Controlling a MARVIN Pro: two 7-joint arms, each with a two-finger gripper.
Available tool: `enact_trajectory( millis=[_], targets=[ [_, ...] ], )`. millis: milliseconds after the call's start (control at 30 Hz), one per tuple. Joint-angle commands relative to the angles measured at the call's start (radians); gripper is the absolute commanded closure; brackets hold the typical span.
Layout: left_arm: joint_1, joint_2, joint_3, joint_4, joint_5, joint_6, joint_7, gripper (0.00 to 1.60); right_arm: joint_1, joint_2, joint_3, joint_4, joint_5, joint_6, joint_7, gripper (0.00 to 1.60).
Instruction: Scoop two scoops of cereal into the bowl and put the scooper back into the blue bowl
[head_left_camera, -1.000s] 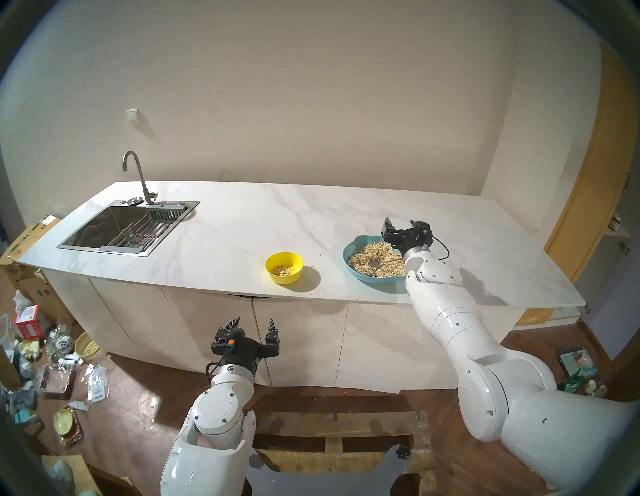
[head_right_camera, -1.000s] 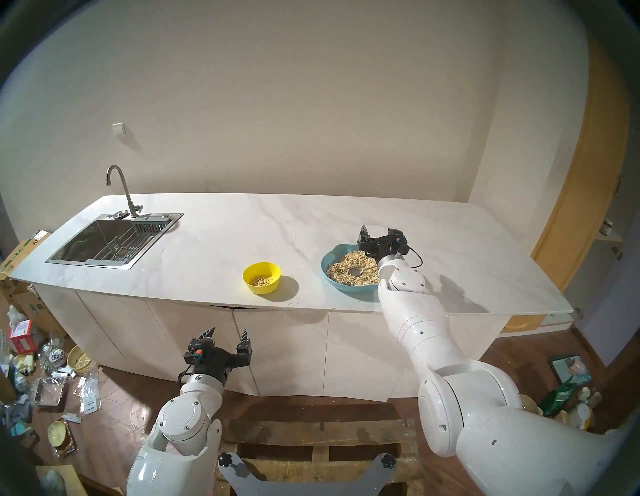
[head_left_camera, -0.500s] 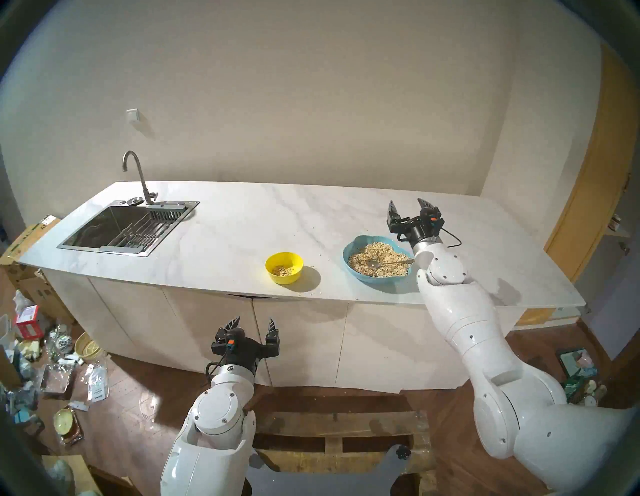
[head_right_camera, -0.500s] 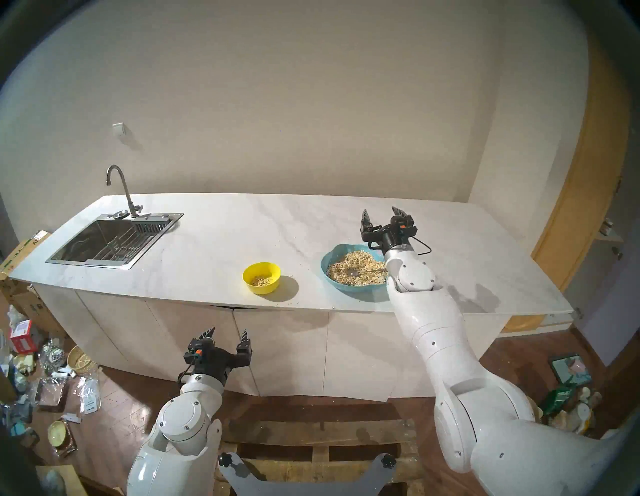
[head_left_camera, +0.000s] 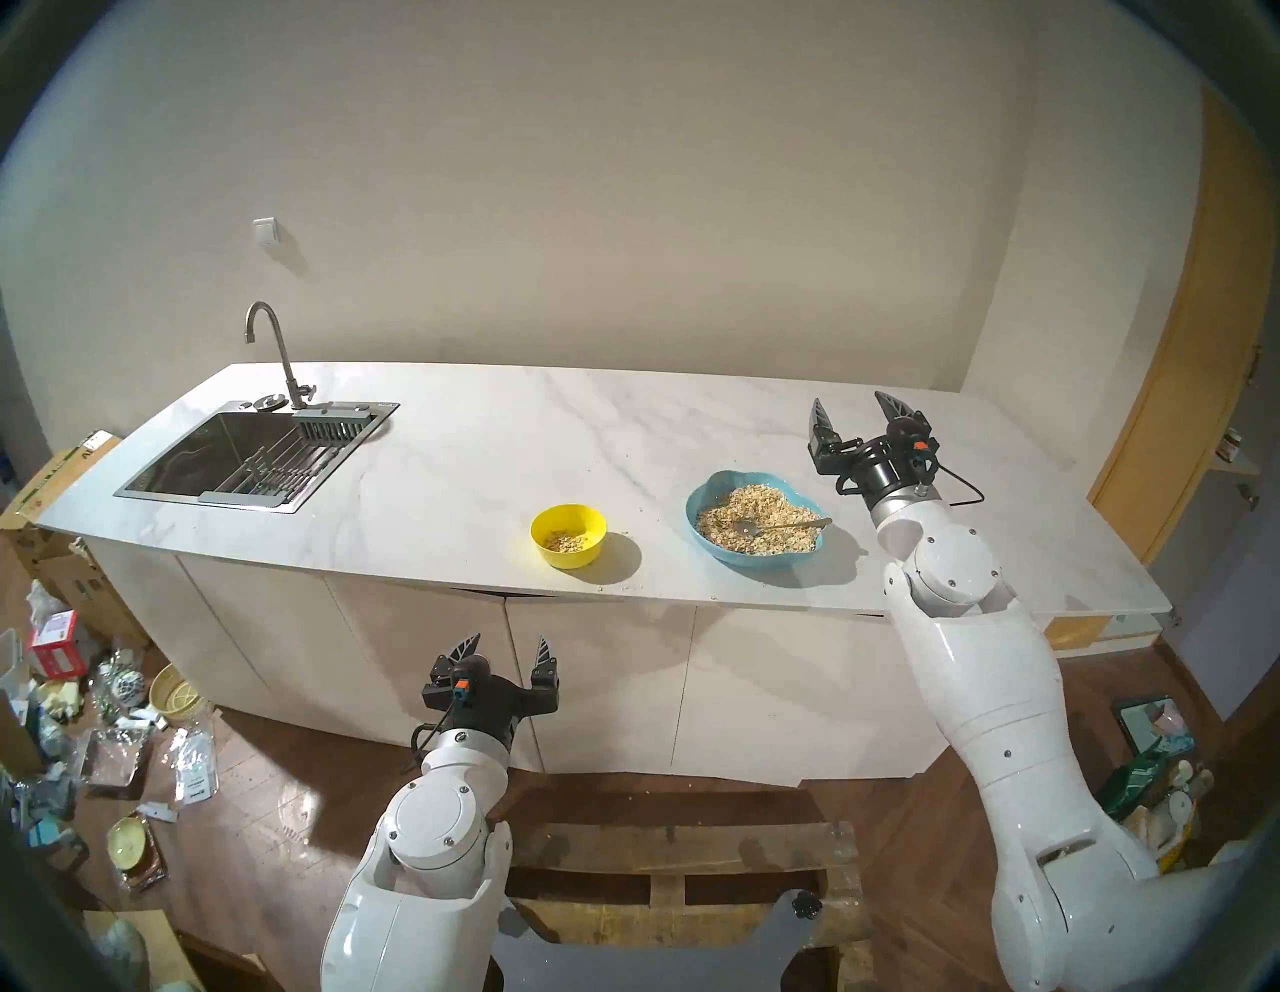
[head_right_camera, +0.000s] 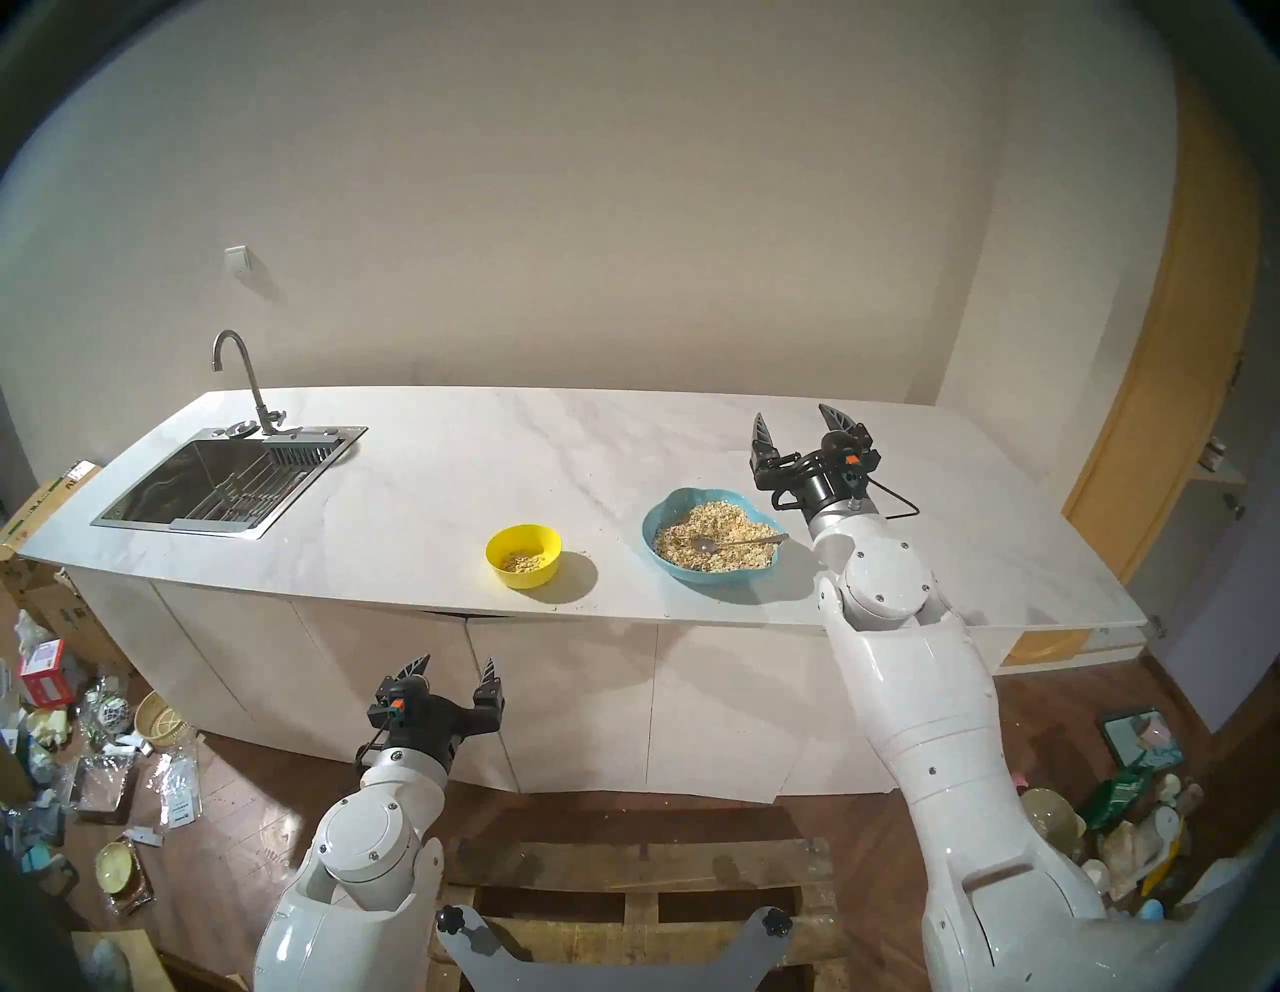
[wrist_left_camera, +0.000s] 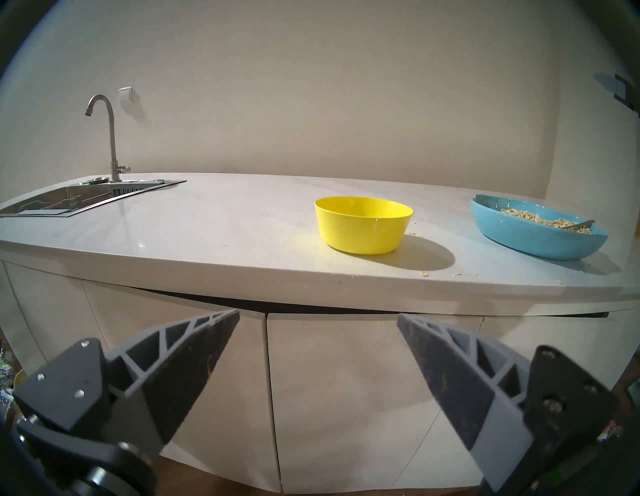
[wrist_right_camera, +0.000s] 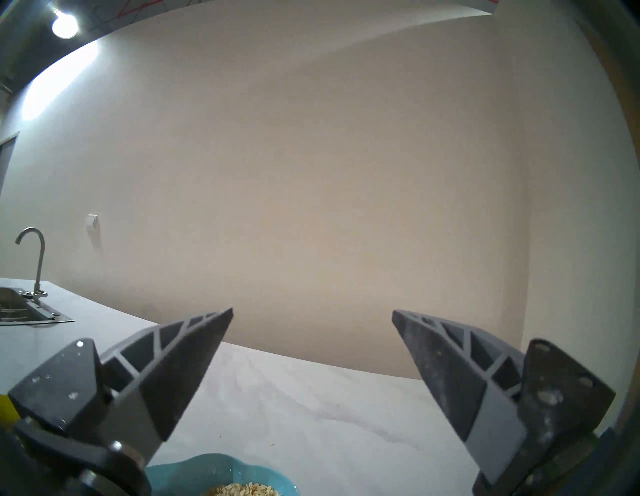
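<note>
Right hand withdrawn, empty; scooper flat, handle pointing right.

1. My views are dim and warm; a bare bulb glares at the upper left of my right wrist frame.
2. The yellow bowl casts a soft shadow rightward.
3. Fisheye bending, dark rims everywhere.

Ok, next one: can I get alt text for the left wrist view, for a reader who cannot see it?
A small yellow bowl and, to its right, a wide teal bowl of cereal with a spoon resting in it sit on a pale marble counter. The open left gripper frames the bottom; a sink and faucet are at far left.
</note>
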Motion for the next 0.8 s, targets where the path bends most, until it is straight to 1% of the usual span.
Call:
enact_trajectory(
  millis=[0,167,300,567,600,667,767],
  targets=[
    [-0.006,0.0,0.002,-0.027,-0.002,-0.006,-0.004,0.0,-0.07,-0.01,0.028,-0.035,0.012,0.019,-0.032,0.0],
    [-0.005,0.0,0.002,-0.027,-0.003,-0.006,-0.004,0.0,-0.122,-0.012,0.044,-0.085,0.005,0.025,-0.055,0.0],
    [-0.006,0.0,0.002,-0.026,-0.002,-0.006,-0.003,0.0,-0.14,-0.015,0.048,-0.098,0.007,0.018,-0.062,0.0],
    [-0.006,0.0,0.002,-0.026,-0.002,-0.006,-0.003,0.0,-0.146,-0.016,0.048,-0.11,0.005,0.021,-0.072,0.0],
    [-0.006,0.0,0.002,-0.026,-0.002,-0.006,-0.004,0.0,-0.146,-0.016,0.047,-0.11,0.003,0.016,-0.075,0.0],
    [-0.006,0.0,0.002,-0.026,-0.002,-0.006,-0.003,0.0,-0.147,-0.027,0.052,-0.103,0.005,-0.031,-0.081,0.0],
    [-0.006,0.0,0.002,-0.027,-0.002,-0.006,-0.004,0.0,-0.148,-0.032,0.056,-0.103,0.012,-0.05,-0.079,0.0]
  ],
)
